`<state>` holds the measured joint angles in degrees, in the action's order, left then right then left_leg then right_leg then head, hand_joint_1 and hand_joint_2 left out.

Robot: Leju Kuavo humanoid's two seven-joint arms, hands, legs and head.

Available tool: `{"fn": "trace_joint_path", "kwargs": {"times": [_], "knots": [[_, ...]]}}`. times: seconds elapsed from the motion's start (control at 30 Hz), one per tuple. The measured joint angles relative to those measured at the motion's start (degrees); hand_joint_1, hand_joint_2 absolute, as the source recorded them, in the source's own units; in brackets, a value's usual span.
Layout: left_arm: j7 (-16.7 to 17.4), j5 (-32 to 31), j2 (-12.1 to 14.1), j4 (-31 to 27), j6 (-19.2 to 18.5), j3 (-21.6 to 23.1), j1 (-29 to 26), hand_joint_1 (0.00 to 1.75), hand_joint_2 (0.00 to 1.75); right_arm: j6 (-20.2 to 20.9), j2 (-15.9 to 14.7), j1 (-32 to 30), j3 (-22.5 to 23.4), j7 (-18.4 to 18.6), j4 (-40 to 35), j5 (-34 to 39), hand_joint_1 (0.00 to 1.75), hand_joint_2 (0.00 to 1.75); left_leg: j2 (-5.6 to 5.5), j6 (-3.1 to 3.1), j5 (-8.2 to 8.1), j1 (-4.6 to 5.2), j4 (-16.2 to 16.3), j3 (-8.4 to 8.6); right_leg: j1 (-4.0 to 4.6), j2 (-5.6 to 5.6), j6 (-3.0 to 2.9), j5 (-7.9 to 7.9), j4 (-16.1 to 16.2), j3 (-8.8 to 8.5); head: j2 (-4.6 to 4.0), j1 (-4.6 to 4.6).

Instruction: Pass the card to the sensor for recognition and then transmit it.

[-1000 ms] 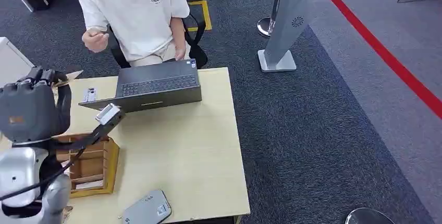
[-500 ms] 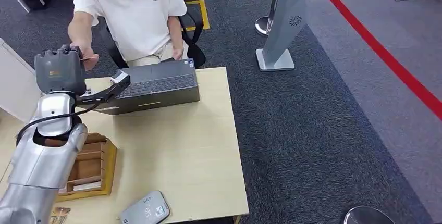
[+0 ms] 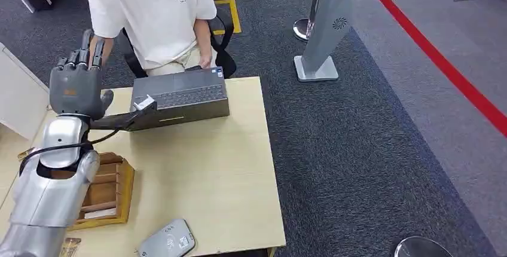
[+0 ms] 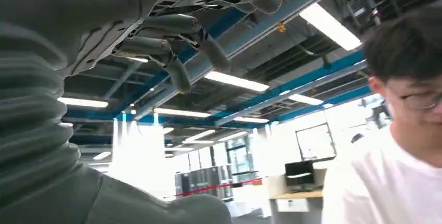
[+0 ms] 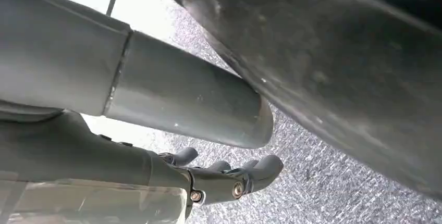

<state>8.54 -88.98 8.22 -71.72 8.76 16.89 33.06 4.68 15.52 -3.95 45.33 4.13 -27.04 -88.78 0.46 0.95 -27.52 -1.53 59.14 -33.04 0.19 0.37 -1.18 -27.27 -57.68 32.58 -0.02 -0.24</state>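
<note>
Three views. Head view: left hand (image 3: 76, 86) raised before a seated person (image 3: 152, 15), fingers spread, empty; sensor (image 3: 168, 240) cut off at table (image 3: 221, 173) edge; card not discernible. Left wrist view: fingers (image 4: 172, 52) loosely apart. Right wrist view: right hand (image 5: 229, 174), fingers curled, nothing held.

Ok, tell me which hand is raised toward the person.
The left hand, fingers spread upward by the person; the right hand hangs over the carpet, fingers curled.
</note>
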Motion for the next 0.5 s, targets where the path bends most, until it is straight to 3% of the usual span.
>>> {"fn": "trace_joint_path", "kwargs": {"times": [0.2, 0.4, 0.5], "knots": [[-9.62, 0.00, -0.28, -16.32, 2.14, -7.72, -14.92, 0.00, 1.75, -1.07, 0.11, -0.33, 2.18, -0.72, 0.46, 0.96, 0.00, 0.00, 0.07, 0.10, -0.12, 0.00, -0.07, 0.01, -0.01, 0.06, 0.02, -0.11, 0.00, 0.07, 0.00, -0.04], [-14.81, 2.22, -0.20, -29.99, 8.61, -16.60, -30.43, 0.00, 1.75, -2.97, 0.11, -0.39, 2.29, 0.35, 1.44, 5.41, 0.00, 0.00, 0.05, 0.02, -0.20, 0.00, -0.08, -0.04, -0.01, 0.01, 0.04, -0.27, 0.00, 0.08, 0.00, -0.02], [-17.02, 4.20, -0.26, -34.84, 10.12, -20.88, -36.20, 0.00, 1.75, -3.69, 0.11, -0.41, 2.27, 0.68, 1.90, 7.72, 0.00, 0.00, -0.01, 0.02, -0.20, 0.00, -0.08, -0.05, -0.01, -0.08, 0.04, -0.30, 0.00, 0.10, 0.00, -0.04]]}}
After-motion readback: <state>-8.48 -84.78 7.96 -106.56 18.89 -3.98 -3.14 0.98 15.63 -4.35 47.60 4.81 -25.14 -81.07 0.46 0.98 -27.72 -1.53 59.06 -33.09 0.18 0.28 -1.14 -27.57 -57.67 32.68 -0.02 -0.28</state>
